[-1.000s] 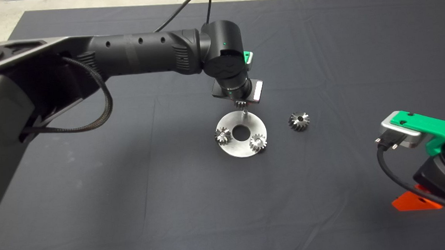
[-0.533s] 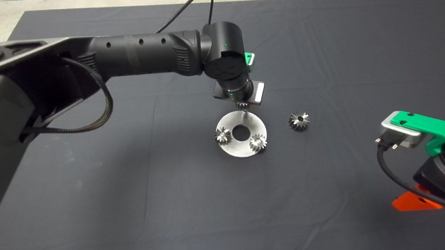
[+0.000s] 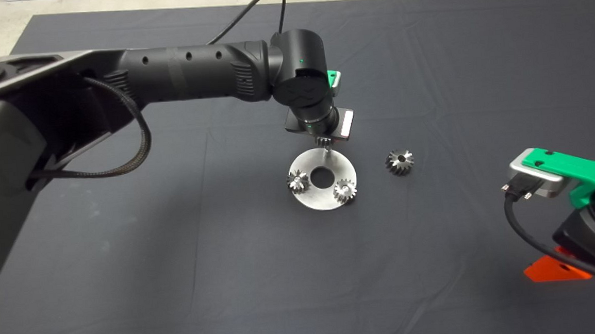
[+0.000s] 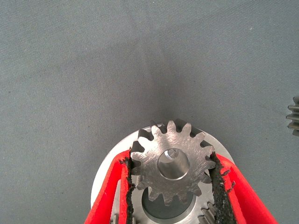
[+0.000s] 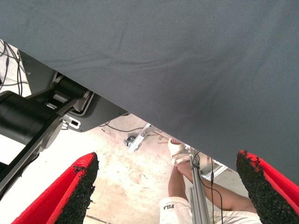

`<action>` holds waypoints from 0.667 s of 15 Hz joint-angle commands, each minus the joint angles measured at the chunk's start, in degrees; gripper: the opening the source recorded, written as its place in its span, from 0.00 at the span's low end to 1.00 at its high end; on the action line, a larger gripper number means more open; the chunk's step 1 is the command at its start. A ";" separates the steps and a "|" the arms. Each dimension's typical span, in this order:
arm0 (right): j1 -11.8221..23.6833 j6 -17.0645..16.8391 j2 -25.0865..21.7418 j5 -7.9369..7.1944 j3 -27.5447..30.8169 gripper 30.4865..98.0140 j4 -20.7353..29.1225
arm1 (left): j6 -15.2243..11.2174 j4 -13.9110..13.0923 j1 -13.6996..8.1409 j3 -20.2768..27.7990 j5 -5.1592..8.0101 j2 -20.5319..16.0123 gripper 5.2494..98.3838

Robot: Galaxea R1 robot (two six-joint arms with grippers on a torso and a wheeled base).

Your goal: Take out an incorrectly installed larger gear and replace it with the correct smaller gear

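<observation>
between left pincer (image 4: 173,186) pads: smaller gear (image 4: 172,162)

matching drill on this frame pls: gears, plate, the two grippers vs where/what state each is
1. small bright silver spur gear
2. darker grey tapered larger gear
3. round silver metal plate with a centre hole
4. right gripper

A. lying on the dark mat, apart from the plate
B. carries two small gears on posts
C. parked at the mat's edge, fingers open
D. pinched between the left gripper fingers, over a post

Pairs: 1-D, 2-A, 3-B, 4-C
</observation>
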 commanded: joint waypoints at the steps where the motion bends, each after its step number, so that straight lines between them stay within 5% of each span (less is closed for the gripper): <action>1: 1.29 0.59 -0.18 -6.26 0.61 0.71 2.23 | -0.07 0.00 -0.99 1.97 -0.54 0.34 0.29; 10: 1.29 0.59 -0.18 -6.26 0.68 0.71 2.23 | 0.19 0.17 -0.20 1.97 -0.63 0.34 0.29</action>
